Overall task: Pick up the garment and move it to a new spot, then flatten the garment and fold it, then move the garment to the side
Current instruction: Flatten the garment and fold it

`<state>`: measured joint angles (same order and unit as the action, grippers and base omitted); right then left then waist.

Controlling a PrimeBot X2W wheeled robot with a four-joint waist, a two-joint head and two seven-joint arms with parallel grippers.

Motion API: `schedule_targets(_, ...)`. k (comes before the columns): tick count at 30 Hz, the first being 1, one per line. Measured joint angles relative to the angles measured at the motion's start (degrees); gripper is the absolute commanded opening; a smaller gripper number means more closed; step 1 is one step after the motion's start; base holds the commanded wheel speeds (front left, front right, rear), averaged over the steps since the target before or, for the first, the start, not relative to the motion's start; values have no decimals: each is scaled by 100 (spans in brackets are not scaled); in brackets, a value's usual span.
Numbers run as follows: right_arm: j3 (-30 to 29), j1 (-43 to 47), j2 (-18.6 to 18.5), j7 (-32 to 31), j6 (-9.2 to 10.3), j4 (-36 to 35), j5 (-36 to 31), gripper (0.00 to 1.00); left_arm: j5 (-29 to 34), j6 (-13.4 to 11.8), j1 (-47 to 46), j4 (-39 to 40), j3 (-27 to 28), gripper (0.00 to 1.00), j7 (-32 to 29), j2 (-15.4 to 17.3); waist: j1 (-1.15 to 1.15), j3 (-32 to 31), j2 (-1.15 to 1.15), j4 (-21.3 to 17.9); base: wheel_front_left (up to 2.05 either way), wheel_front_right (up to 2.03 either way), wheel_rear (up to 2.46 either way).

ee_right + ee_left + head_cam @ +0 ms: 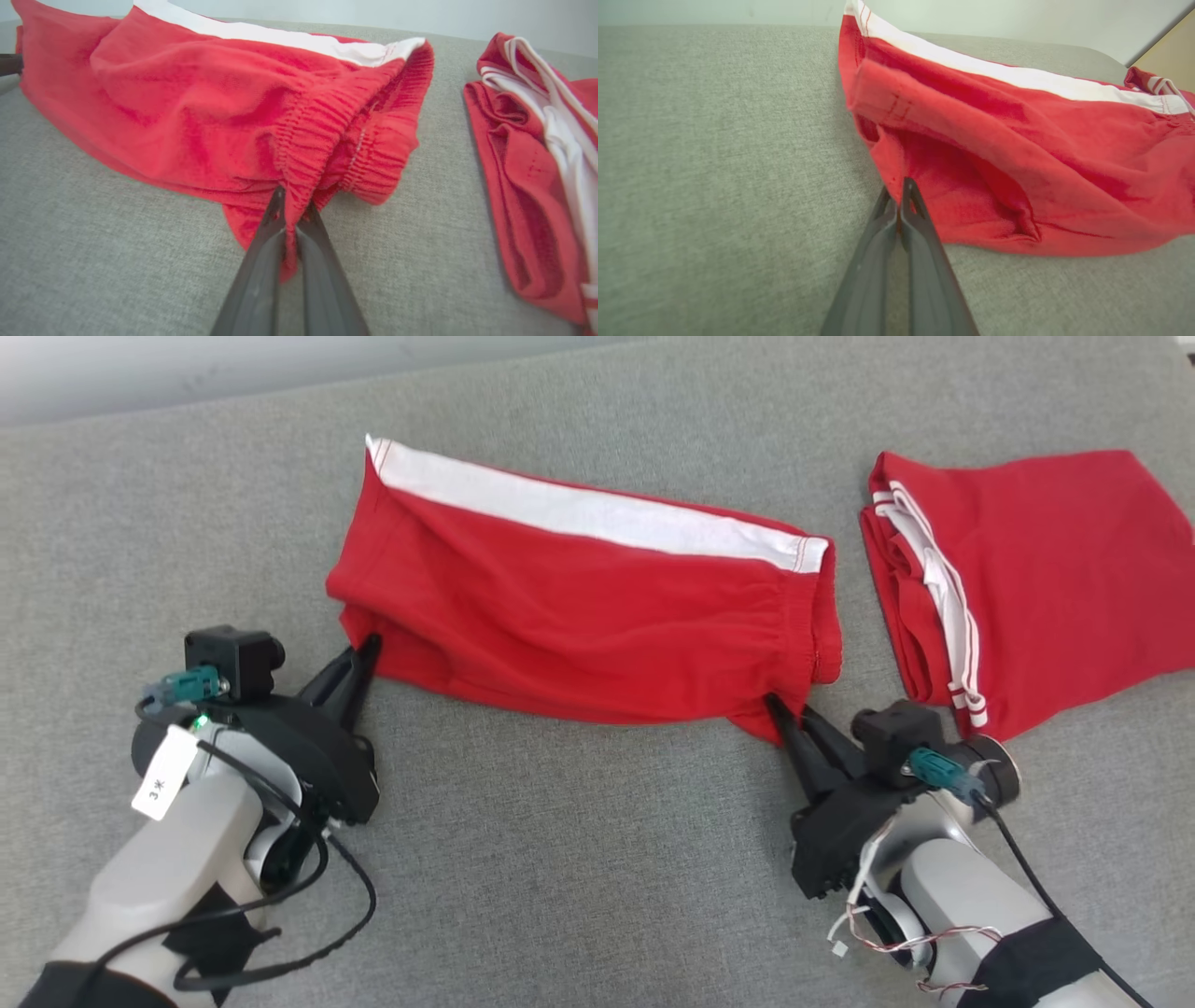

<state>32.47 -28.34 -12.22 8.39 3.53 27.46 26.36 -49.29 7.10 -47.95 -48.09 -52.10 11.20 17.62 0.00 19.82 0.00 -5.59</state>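
Note:
The garment [579, 607] is a pair of red shorts with a white side stripe, lying folded lengthwise across the middle of the grey surface. My left gripper [366, 646] is shut on the garment's near left corner; in the left wrist view its fingertips [899, 193] pinch the red hem [952, 186]. At the near right corner my right gripper [782, 709] is shut on the gathered elastic waistband [308, 154], and red cloth shows squeezed between its fingers [292, 219].
A second red garment [1027, 588] with white stripes lies folded at the right, close to my right wrist. The grey fabric surface [579, 859] spreads in front of the garment and to the left. A pale wall runs behind the surface's far edge.

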Motion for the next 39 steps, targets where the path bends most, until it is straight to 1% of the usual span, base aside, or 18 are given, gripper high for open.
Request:
schedule_targets(4, -86, 136, -64, 123, -69, 149, 93, 0, -24, 1, 214, -80, 4, 0, 79, -96, 0, -144, 0, 24, 0, 0, 0)
schedule_targets(12, -202, 386, -264, 266, -461, 376, 375, 0, -182, 3, 693, -157, 1, 0, 155, -391, -1, -553, 0, 156, 0, 0, 0)
schedule_targets(18, -219, 698, -391, 299, -687, 477, 499, 0, -256, -1, 1051, -182, -2, 0, 197, -546, -1, -881, -1, 384, 0, 0, 0)
schedule_targets(19, -219, 698, -391, 299, -687, 477, 499, 0, -256, -1, 1051, -182, -2, 0, 197, -546, -1, -881, -1, 384, 0, 0, 0)
schedule_targets(24, -211, 914, -404, 321, -766, 553, 589, 0, -272, -5, 1300, -209, 1, 0, 204, -614, -1, -1096, 0, 667, 0, 0, 0)
schedule_targets(30, -97, 1040, -396, 309, -866, 616, 669, 0, -310, -60, 1525, -236, 20, 0, 253, -615, -1, -1344, 0, 1011, 0, 0, 0)
schedule_targets(39, 53, 1228, -380, 121, -968, 753, 806, 0, -322, -107, 1864, -235, 40, 0, 255, -624, -2, -1744, 0, 1402, 0, 0, 0)
